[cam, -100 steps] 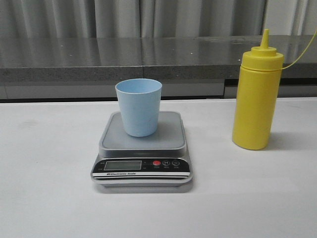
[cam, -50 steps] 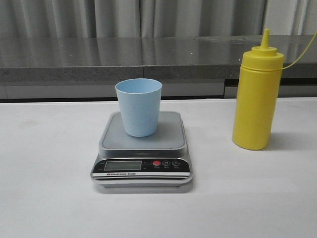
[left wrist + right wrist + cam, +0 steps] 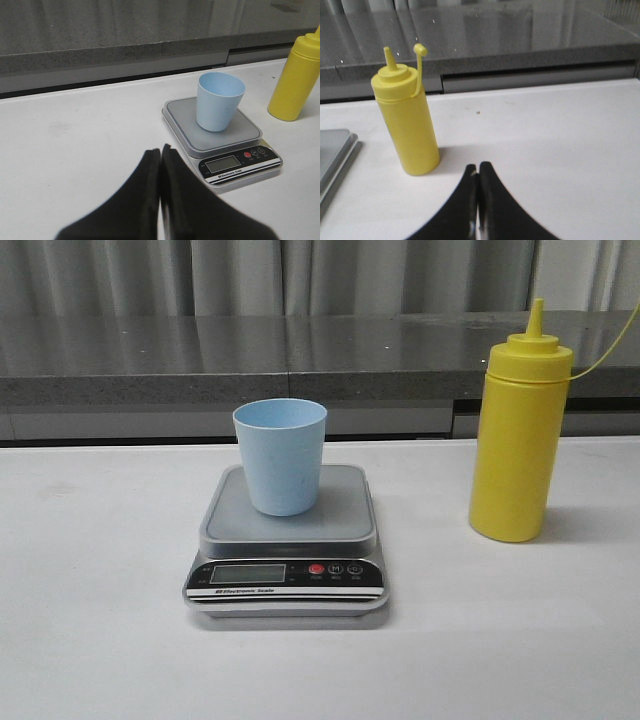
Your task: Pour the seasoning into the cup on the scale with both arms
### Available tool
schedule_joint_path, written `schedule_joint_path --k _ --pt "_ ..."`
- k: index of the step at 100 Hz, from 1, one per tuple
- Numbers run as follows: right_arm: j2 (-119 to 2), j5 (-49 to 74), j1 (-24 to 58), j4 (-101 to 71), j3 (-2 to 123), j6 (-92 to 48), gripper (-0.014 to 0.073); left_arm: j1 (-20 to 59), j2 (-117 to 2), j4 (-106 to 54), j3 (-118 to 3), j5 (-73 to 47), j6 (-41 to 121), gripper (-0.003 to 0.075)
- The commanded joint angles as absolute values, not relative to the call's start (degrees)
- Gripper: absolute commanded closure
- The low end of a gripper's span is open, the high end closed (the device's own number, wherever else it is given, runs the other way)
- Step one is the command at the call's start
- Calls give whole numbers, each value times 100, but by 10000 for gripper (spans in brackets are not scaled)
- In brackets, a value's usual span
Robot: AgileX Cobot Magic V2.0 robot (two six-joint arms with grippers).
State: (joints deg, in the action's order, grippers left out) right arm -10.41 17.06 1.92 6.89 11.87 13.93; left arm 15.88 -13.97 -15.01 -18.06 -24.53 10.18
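Yellow plastic makes the bottle [image 3: 520, 430], which stands upright on the white table [image 3: 100, 640], to the right of the scale [image 3: 287, 545] and clearly apart from it. Its pointed nozzle is at the top, and a thin yellow strap with a small cap at its end rises from the neck (this is seen best in the right wrist view). Nothing touches the bottle.

The pale blue cup [image 3: 281, 455] stands upright on the grey square platform of the scale, more toward the back of the platform than the front. From the front view only part of the inside of the cup can be seen. The black front panel of the scale has a display and a red button [image 3: 316, 568] beside two smaller buttons; the digits of the display are too small to read.

The left gripper [image 3: 160, 155] is over the bare table, near the front left corner of the scale but not touching it. Its two black fingers are pressed together with nothing between them. The right gripper [image 3: 478, 172] is near the bottle, also above bare table, and its fingers are likewise closed together and empty.

Behind the table runs a dark grey stone counter [image 3: 200, 355], and behind that hang grey curtains [image 3: 250, 275].
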Motion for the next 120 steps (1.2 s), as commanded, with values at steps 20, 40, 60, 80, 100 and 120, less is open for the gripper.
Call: schedule_joint_path --k 20,40,60,80,100,120 --pt "-2500 1693 166 715 2142 1337 661 1590 -1451 -1604 -1955 -2058 946 741" --pt "-3300 1493 239 563 2228 1337 654 1590 -1451 -1604 -1955 -2058 946 741" --pt "-3861 882 744 448 2228 1337 330 1590 -1451 -1604 -1955 -2058 946 741" --pt "-4626 -615 1186 448 2181 1337 -55 1590 -1451 -1604 -1955 -2058 946 741" --pt "-5666 -2540 1242 448 1942 1337 -53 1590 -1451 -1604 -1955 -2058 946 741" --pt "-6902 -3911 1242 494 1809 1337 -53 1590 -1451 -1604 -1955 -2058 946 741"
